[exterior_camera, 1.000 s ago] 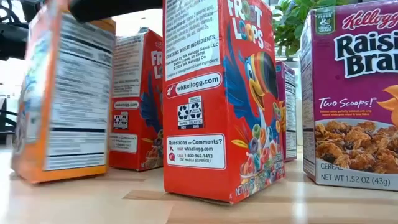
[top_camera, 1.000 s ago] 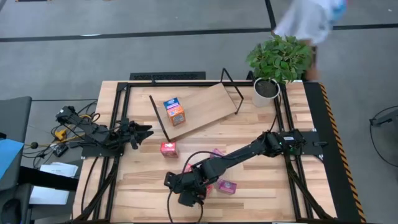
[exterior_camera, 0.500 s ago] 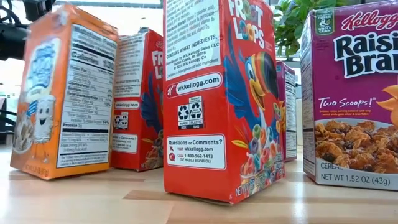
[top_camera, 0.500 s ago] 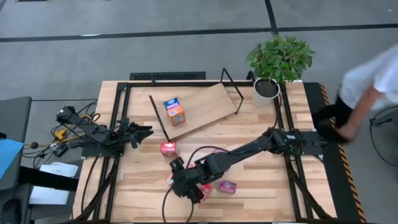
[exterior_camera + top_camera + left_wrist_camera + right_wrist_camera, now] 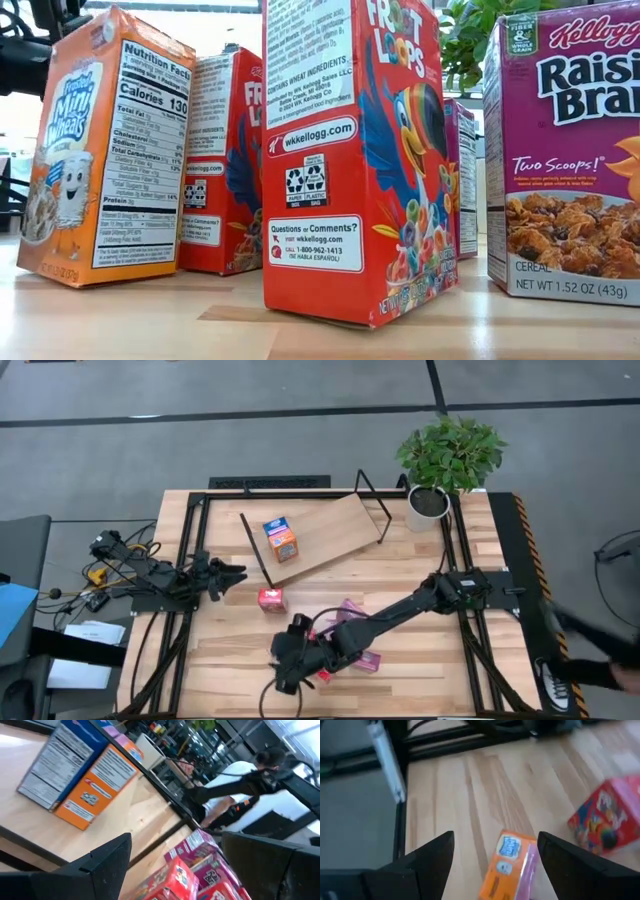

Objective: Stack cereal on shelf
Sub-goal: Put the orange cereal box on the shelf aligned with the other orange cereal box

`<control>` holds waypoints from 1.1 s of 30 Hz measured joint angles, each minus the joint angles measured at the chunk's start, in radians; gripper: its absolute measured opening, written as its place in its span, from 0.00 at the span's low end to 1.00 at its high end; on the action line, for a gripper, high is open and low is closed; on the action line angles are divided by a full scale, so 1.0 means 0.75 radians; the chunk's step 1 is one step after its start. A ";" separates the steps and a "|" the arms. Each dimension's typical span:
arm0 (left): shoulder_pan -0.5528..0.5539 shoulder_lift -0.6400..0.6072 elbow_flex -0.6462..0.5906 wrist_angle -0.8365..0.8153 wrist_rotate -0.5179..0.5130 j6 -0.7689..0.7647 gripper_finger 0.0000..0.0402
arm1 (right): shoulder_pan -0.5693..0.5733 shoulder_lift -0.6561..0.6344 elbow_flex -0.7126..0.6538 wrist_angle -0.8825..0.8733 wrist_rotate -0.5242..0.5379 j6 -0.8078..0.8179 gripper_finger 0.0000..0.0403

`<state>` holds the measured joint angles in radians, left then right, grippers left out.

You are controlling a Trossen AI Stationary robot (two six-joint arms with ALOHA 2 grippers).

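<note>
An orange cereal box (image 5: 105, 150) stands upright on its base near the table's front. My right gripper (image 5: 495, 837) hovers open above it, slanting down, with one finger on either side of the box's top (image 5: 512, 862). I cannot tell whether it touches. In the high view the gripper (image 5: 285, 665) hides that box. A blue box and another orange box (image 5: 281, 540) stand side by side on the tilted plywood shelf (image 5: 330, 530). A red box (image 5: 271, 599) stands just in front of the shelf. My left gripper (image 5: 235, 573) waits open at the table's left side.
Red boxes (image 5: 350, 160) and a magenta box (image 5: 565, 150) stand close to the right of the orange one. Pink boxes (image 5: 365, 658) lie beside my right arm. A potted plant (image 5: 450, 460) stands at the back right corner. Cables (image 5: 100, 575) trail off the left edge.
My right gripper has rolled about its own line, risen a little and shifted slightly toward the table's left edge. Its gap is unchanged. The orange box, tilted and showing a side panel before, has turned about and now stands upright. A person has walked past the table's right side.
</note>
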<state>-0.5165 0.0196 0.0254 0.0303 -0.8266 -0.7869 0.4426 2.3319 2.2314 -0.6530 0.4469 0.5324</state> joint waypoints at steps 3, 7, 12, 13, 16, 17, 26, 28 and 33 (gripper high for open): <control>0.000 0.000 0.000 0.003 0.046 0.022 0.75 | -0.015 0.014 -0.005 0.037 0.014 0.046 0.77; 0.000 0.000 0.000 0.005 0.079 0.025 0.75 | -0.023 0.044 -0.003 0.064 -0.009 0.094 0.77; 0.000 -0.001 0.000 0.006 0.085 0.024 0.75 | -0.021 0.086 -0.006 0.065 -0.040 0.129 0.77; 0.000 0.000 0.000 0.006 0.085 0.025 0.75 | -0.019 0.084 -0.005 0.077 -0.062 0.135 0.77; 0.000 0.000 0.000 0.006 0.085 0.024 0.75 | -0.012 0.081 -0.001 0.042 -0.071 0.149 0.77; 0.000 0.000 0.000 0.006 0.085 0.024 0.75 | -0.008 0.082 -0.002 0.020 -0.066 0.151 0.77; 0.000 0.000 0.000 0.006 0.083 0.018 0.75 | 0.002 0.081 -0.001 -0.064 -0.064 0.132 0.77; 0.000 0.000 0.000 0.006 0.083 0.018 0.75 | 0.004 0.079 -0.001 -0.062 -0.065 0.132 0.77; 0.000 0.000 0.000 0.006 0.082 0.017 0.75 | 0.006 0.075 -0.001 -0.073 -0.070 0.140 0.77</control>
<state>-0.5165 0.0196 0.0251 0.0349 -0.7650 -0.7738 0.4470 2.3878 2.2303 -0.7078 0.3948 0.6376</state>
